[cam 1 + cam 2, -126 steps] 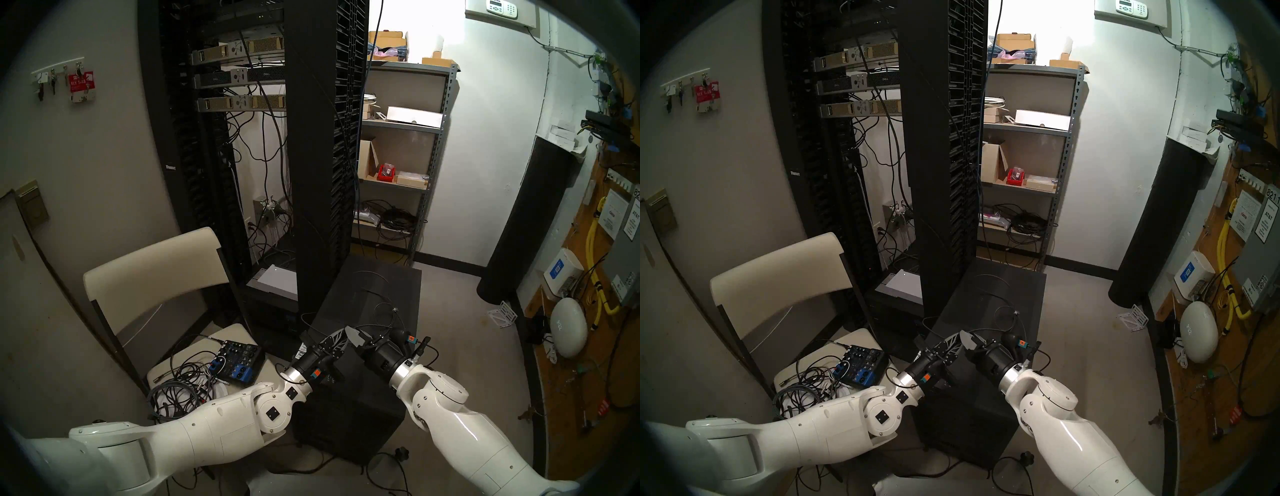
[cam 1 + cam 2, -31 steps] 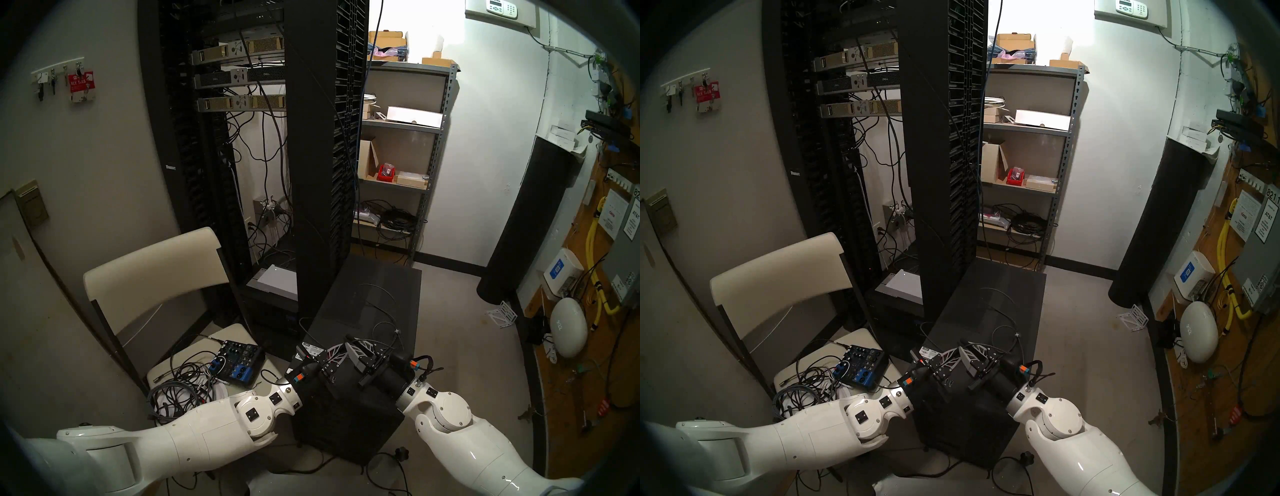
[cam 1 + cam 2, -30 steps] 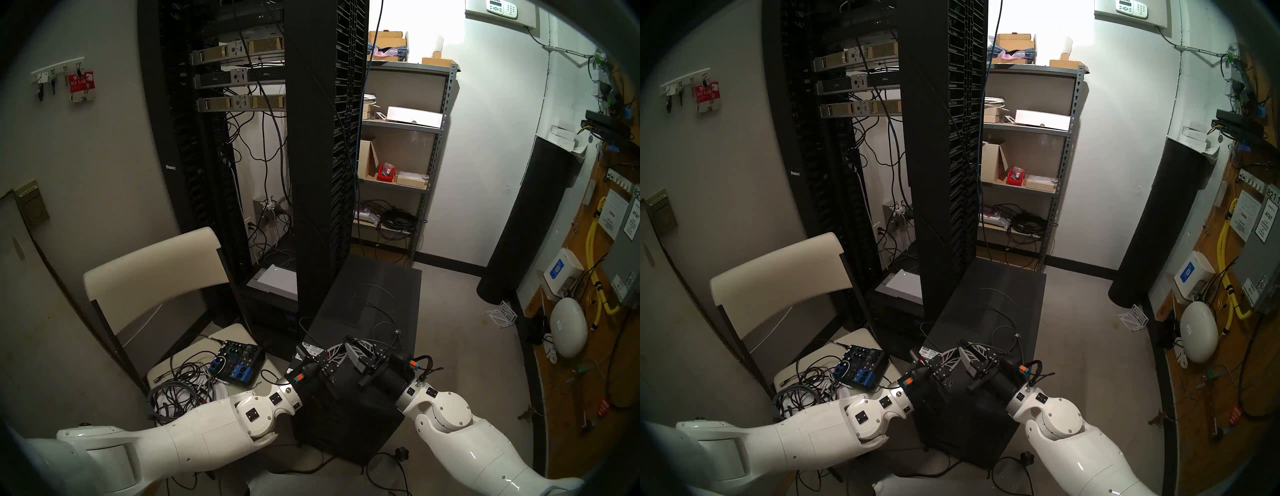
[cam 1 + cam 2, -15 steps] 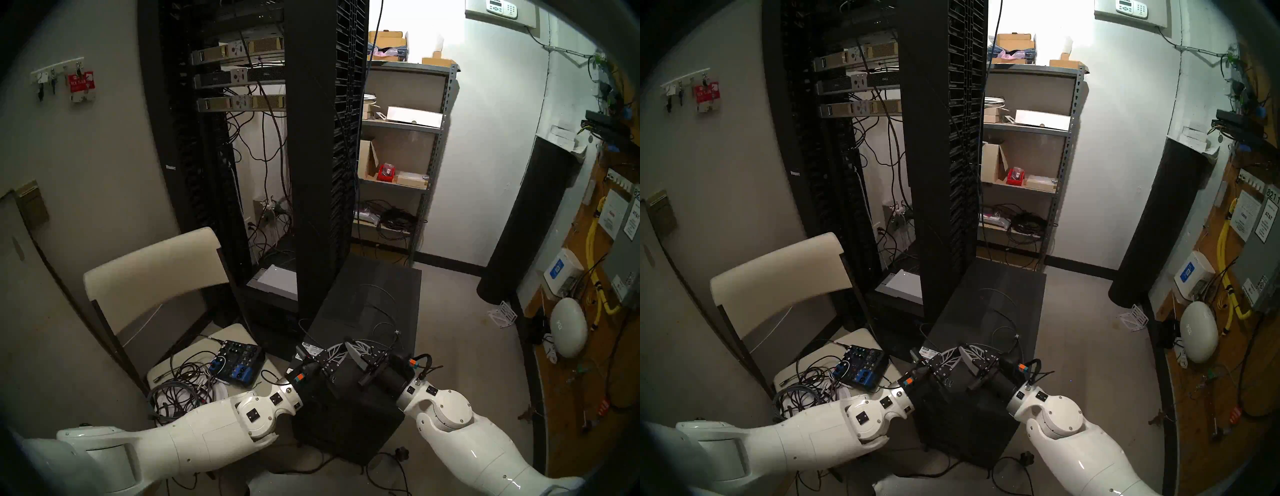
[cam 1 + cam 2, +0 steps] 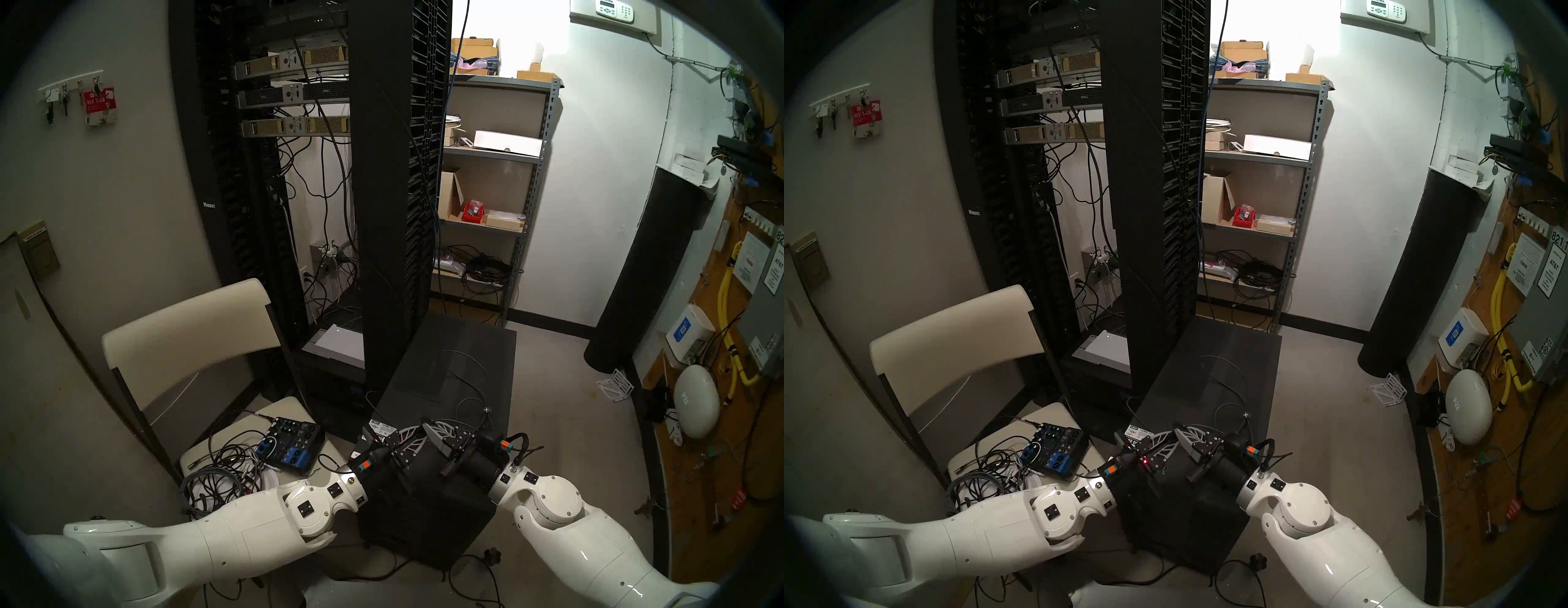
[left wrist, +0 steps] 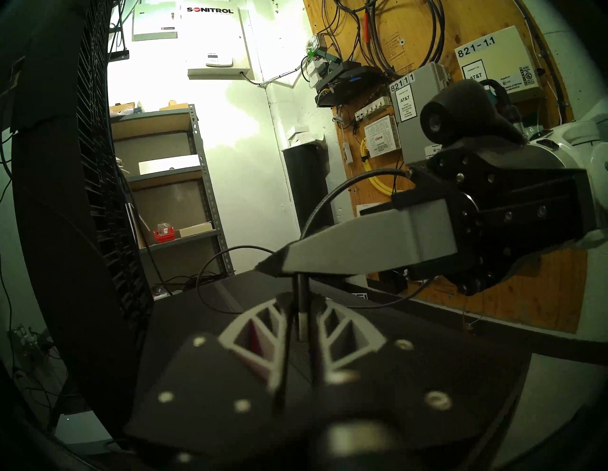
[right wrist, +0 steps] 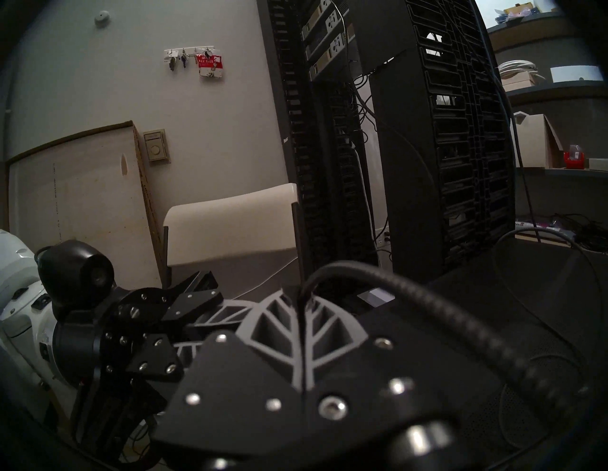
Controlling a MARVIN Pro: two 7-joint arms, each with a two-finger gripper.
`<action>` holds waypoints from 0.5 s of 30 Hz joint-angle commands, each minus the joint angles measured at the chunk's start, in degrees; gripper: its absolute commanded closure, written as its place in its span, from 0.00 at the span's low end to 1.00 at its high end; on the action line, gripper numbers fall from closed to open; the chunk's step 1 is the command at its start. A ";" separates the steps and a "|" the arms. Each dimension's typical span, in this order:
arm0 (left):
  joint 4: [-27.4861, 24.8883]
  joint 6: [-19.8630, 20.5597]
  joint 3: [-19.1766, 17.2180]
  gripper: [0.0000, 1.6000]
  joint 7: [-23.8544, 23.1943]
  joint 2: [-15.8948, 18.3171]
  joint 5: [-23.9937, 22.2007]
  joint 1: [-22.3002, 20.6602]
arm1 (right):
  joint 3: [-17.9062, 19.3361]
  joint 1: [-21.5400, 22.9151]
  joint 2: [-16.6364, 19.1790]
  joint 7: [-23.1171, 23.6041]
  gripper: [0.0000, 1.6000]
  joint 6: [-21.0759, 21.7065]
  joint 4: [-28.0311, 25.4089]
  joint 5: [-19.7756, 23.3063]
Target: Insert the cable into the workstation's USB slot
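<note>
The workstation is a black tower on the floor in front of me. The thin cable loops over its top, with a small silvery fitting partway along. Above the tower's front end my left gripper and right gripper meet tip to tip. In the left wrist view the black USB plug stands upright, metal tip down, between my left gripper's shut white fingers. My right gripper is shut on the cable just above the left gripper. In the right wrist view the cable arcs out of the shut right gripper.
A cream folding chair at my left carries a blue audio mixer and a heap of cords. The tall black server rack stands behind the tower, a metal shelf beyond it. A black cylinder and white dome line the right wall.
My right gripper's fingers have closed on the cable just above the left gripper. Both wrists have sunk slightly toward the tower's front end; over four seconds both moved nearer me.
</note>
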 commanded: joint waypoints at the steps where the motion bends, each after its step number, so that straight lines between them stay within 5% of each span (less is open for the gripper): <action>1: -1.78 -0.44 0.14 0.06 -2.46 2.14 -2.36 0.00 | 0.60 -0.04 0.79 -0.40 1.00 -0.64 -1.23 -0.81; 3: -1.86 -1.21 0.03 0.00 -2.56 3.04 -2.86 0.28 | 0.44 -0.09 0.81 -0.14 1.00 -1.21 -0.94 -1.28; 15: -2.60 -2.62 -3.46 0.00 -3.68 8.33 -11.05 0.35 | -1.38 -0.43 0.30 -1.64 1.00 -1.93 -0.23 -5.46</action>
